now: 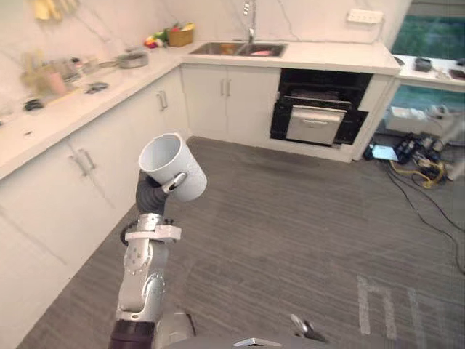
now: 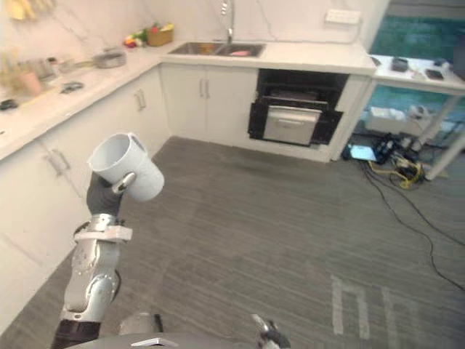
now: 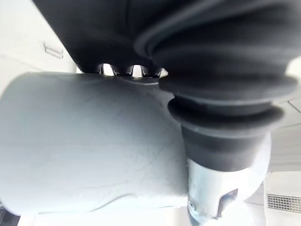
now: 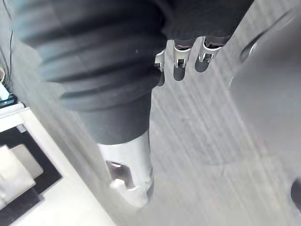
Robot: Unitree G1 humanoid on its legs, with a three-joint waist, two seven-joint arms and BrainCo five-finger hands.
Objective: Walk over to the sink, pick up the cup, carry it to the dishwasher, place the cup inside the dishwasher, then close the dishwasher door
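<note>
The left robot hand (image 1: pixel 151 195) is curled round the white cup (image 1: pixel 171 166), which tilts with its mouth toward 11 o'clock above the floor (image 1: pixel 290 225). The cabinets (image 1: pixel 109 156) under the worktop (image 1: pixel 51 127) stand near at 9 o'clock. From the cup, the sink (image 1: pixel 238 49) lies at 12 o'clock. The open dishwasher (image 1: pixel 317 109) is at 1 o'clock, well apart. Cables (image 1: pixel 418 166) clutter the floor at 3 o'clock; the stretch toward the dishwasher is bare. The right robot hand (image 4: pixel 127 174) hangs relaxed, holding nothing.

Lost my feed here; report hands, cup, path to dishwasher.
Left hand shut on white cup, tilted. Right hand open, low. Dishwasher across the floor; cables lie right of it.
</note>
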